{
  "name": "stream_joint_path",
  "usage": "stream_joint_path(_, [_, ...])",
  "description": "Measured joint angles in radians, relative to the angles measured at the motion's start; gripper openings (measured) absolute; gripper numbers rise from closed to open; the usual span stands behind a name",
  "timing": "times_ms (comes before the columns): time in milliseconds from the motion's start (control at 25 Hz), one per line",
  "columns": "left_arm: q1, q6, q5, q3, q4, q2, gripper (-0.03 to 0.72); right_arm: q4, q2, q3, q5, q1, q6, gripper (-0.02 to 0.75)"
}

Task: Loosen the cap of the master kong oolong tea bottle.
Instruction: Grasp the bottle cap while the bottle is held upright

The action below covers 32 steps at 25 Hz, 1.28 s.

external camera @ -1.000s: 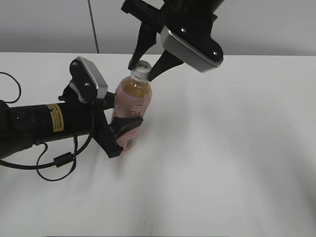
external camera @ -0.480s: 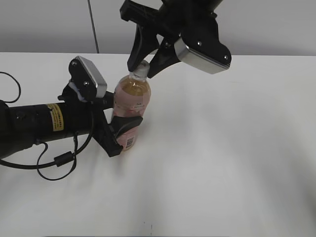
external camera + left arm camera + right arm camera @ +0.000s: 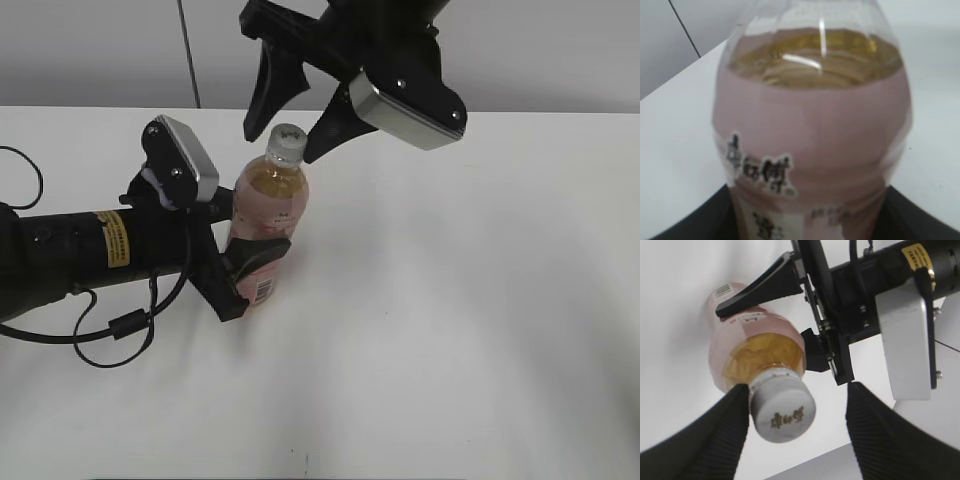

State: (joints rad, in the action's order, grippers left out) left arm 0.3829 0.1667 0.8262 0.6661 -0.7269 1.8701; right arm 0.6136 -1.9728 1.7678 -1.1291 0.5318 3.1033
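Note:
The master kong oolong tea bottle (image 3: 266, 220) stands upright on the white table, amber tea above a pale pink label. My left gripper (image 3: 240, 268) is shut on its lower body; the left wrist view shows the label (image 3: 812, 150) close up between the black fingers. The white cap (image 3: 287, 137) sits on the neck. My right gripper (image 3: 290, 125) hangs above it, open, one finger on each side of the cap. In the right wrist view the cap (image 3: 783, 410) lies between the fingers (image 3: 796, 412), next to the left finger with a gap to the right one.
The white table (image 3: 450, 300) stretches to the right and front. A black cable (image 3: 120, 330) loops under the left arm at the left. A grey wall stands behind the table.
My right gripper has opened and let go of the cap; its fingers now stand apart around it. The bottle and the left gripper have not moved.

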Motion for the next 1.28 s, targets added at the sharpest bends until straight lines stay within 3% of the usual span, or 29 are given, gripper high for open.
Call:
stream_joint_path(80, [0.000, -0.004, 0.001, 0.000, -0.007, 0.000, 0.386, 0.010, 0.002, 0.000, -0.001, 0.000, -0.077, 0.526])
stream_joint_path(200, [0.002, -0.007, 0.002, 0.000, -0.014, 0.000, 0.386, 0.007, 0.002, 0.003, -0.015, 0.001, -0.186, 0.566])
stream_joint_path(520, [0.004, -0.003, 0.005, 0.000, -0.021, 0.000, 0.386, -0.075, 0.031, 0.001, -0.073, 0.004, -0.489, 0.577])
stream_joint_path(800, [0.004, -0.003, 0.006, 0.000, -0.022, 0.000, 0.386, 0.023, 0.105, 0.003, -0.076, 0.003, -1.010, 0.578])
stream_joint_path(1000, [0.004, -0.003, 0.006, 0.000, -0.022, 0.000, 0.386, 0.074, 0.167, 0.013, 0.055, 0.003, -1.611, 0.578])
stream_joint_path(1160, [0.004, -0.003, 0.006, 0.000, -0.021, 0.000, 0.386, 0.093, 0.191, 0.015, 0.116, 0.003, -2.366, 0.578])
stream_joint_path(1280, [0.004, -0.003, 0.006, 0.000, -0.021, 0.000, 0.386, -0.014, 0.188, 0.015, 0.045, 0.003, -2.955, 0.578])
